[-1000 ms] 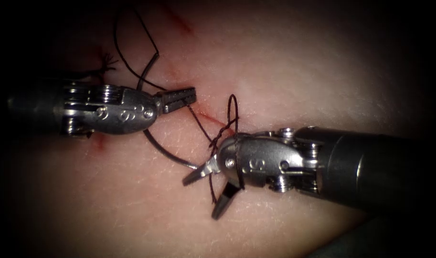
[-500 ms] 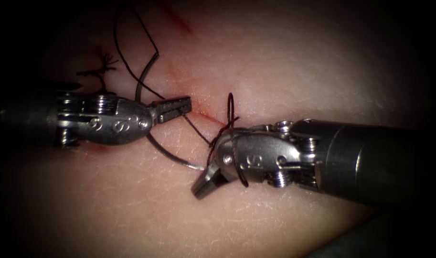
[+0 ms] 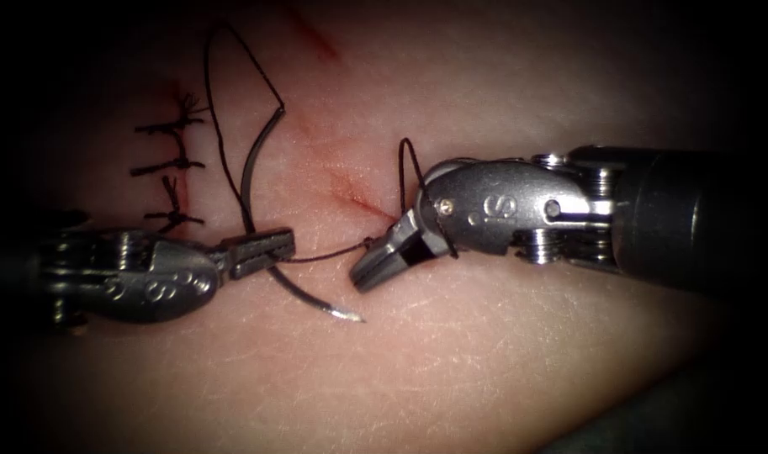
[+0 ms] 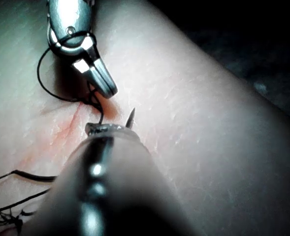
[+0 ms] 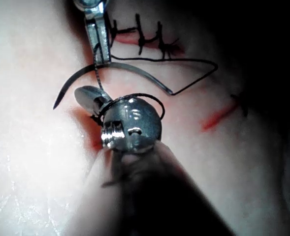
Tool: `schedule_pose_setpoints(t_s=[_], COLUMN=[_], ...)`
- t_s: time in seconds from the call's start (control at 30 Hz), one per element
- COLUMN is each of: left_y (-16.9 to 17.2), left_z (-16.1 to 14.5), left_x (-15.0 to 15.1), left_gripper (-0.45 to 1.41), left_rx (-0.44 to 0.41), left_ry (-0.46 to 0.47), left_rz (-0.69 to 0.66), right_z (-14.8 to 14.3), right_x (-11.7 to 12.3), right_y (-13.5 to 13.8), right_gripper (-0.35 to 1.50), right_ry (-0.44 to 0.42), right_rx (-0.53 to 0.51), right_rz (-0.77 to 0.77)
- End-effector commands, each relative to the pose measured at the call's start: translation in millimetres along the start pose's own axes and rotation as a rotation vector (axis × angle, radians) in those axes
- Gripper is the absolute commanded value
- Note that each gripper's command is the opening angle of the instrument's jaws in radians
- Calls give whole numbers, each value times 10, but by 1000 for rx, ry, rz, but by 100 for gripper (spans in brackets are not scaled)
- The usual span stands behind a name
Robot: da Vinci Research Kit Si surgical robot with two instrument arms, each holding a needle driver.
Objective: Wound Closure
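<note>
Both claws grip thread (image 3: 329,253); needle (image 3: 257,181) lies beside left claw (image 3: 262,250)

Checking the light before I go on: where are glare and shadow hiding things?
Endoscope view: dark rim shades left tool, shut on thread; needle lies lit, loose on tissue, left of the cut. Right wrist view: glare on tissue beside right tool, shut, thread looped round it.

Left pincer (image 3: 262,250) clamped — right pincer (image 3: 384,256) clamped too.
</note>
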Motion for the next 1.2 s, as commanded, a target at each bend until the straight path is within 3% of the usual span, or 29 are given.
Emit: schedule_pose_setpoints(t_s=[0.03, 0.33, 0.43, 0.53, 0.97, 1.2], left_y=[2, 49, 73, 73, 97, 113], left_z=[7, -17, -48, -63, -134, -172], left_x=[3, 5, 19, 21, 5, 12], left_gripper=[-45, -45, -45, -45, -45, -45], left_rx=[3, 7, -11, -21, -43, -60], left_ry=[0, -10, -21, -20, -27, -40], left_rz=[0, 20, 25, 21, 47, 71], right_z=[5, -11, -24, -29, -39, -47], right_x=[-2, -9, -21, -26, -39, -48], right_y=[5, 10, 14, 15, 20, 23], right_gripper=[-35, -35, -35, -35, -35, -35], right_ry=[5, 101, 131, 148, 137, 121], right_rx=[-1, -62, -96, -116, -163, -193], right_rz=[-4, 30, 57, 67, 89, 108])
